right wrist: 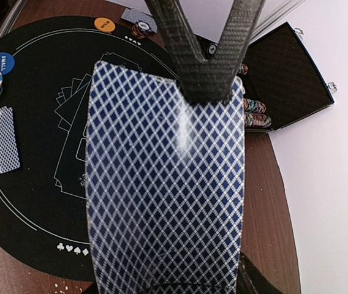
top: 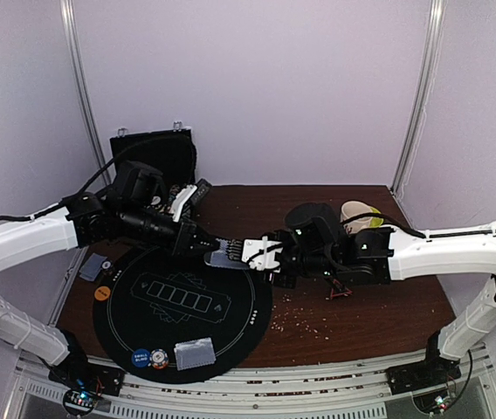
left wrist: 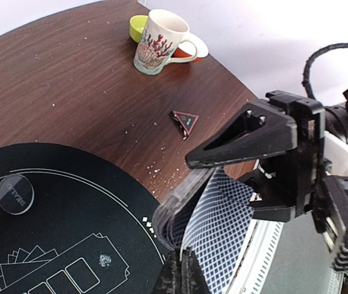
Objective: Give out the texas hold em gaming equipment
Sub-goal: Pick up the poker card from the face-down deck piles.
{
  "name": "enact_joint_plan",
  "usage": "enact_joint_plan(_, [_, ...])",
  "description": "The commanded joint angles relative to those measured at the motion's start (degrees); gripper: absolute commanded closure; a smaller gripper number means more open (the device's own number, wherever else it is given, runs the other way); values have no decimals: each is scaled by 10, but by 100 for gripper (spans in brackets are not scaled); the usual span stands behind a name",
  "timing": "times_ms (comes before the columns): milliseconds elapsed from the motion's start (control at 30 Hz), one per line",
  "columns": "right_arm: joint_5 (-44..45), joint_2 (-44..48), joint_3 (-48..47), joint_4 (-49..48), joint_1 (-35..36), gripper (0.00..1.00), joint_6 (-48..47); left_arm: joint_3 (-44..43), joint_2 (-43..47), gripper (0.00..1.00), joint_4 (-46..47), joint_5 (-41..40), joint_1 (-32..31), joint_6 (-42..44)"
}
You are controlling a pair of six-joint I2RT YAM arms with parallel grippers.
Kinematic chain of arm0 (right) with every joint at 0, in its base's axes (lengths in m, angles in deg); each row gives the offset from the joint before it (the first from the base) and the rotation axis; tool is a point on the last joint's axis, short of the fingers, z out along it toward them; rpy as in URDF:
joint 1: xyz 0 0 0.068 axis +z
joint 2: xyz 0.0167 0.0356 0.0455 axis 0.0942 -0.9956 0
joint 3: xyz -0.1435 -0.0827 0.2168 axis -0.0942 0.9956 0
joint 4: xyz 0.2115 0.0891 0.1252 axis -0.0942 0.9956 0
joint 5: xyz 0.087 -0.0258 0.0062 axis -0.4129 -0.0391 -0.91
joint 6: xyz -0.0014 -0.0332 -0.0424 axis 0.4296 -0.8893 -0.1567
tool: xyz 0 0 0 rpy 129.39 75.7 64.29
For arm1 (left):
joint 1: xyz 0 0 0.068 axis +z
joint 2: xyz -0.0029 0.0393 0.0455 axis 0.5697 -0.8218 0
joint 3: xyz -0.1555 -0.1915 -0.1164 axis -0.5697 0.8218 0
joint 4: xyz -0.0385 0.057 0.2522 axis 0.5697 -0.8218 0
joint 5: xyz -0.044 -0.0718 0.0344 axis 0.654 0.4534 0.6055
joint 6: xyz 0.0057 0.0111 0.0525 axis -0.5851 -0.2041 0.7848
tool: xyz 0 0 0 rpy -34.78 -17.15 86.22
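Over black mat [top: 230, 336] — left pincer [right wrist: 208, 92] pinches top card [right wrist: 162, 202]; right pincer [left wrist: 238, 174] clamps deck [left wrist: 174, 211].

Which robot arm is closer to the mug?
Right. The right arm passes close beside the mug; the left gripper is farther off, pinching the cards over the mat.

Patterned mug [left wrist: 158, 41] beside green bowl [left wrist: 137, 26] on wooden table [left wrist: 70, 79], open black case [right wrist: 290, 73], round black mat [left wrist: 100, 202], red triangle [left wrist: 186, 120]
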Motion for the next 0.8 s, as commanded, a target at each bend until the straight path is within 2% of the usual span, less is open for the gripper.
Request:
enact_joint_plan(0, [10,5,1,-15,-8,53,9,1,30,100,22,13,8,14])
enact_joint_plan(200, [1,7,7,-20,-18,53,17,19,74,100,71,18,25,0])
enact_joint_plan(333, [-3,8,10,-21,-25,53,22,17,91,100,62,10,53,-1])
enact_joint_plan(400, [-4,7,11,-19,-27,53,23,3,102,100,32,-21,79,18])
enact_joint_plan(467, [-7,10,11,-16,-27,53,25,-31,108,100,-25,-105,106,81])
enact_joint_plan(567, [-14,19,20,-26,-27,53,26,-55,106,100,-86,-304,114,202])
enact_joint_plan(667, [-15,27,26,-33,-27,53,24,-17,123,100,-82,-401,114,331])
enact_joint_plan(767, [-19,35,30,-33,-27,53,23,52,150,100,-38,-471,114,467])
